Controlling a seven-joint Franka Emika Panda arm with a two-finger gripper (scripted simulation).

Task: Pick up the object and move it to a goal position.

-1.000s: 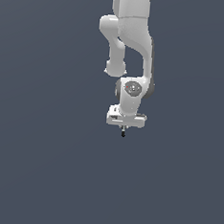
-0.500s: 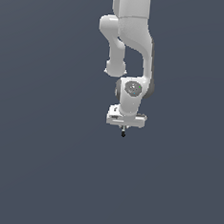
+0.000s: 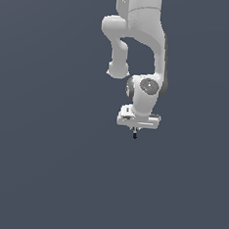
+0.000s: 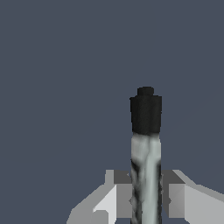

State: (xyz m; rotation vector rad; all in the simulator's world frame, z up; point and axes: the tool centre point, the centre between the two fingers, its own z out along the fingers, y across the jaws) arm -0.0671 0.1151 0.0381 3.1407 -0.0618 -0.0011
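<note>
Gripper [image 3: 135,129] pointed straight down from the white arm [image 3: 142,40], slightly right of centre in the exterior view, against a plain dark grey background. Closed on the object [image 3: 135,134], a thin grey stick with a small black rounded tip poking out just below the fingers. Confirmed in the wrist view: stick [image 4: 146,175] clamped between the two pale finger pads [image 4: 122,199], black tip pointing away from the camera. No goal marker seen in either view. Judged risks: slender stick pivoting or sliding out of the pinch under a quick move, since only a short length seemed held; overshooting an unmarked goal.
</note>
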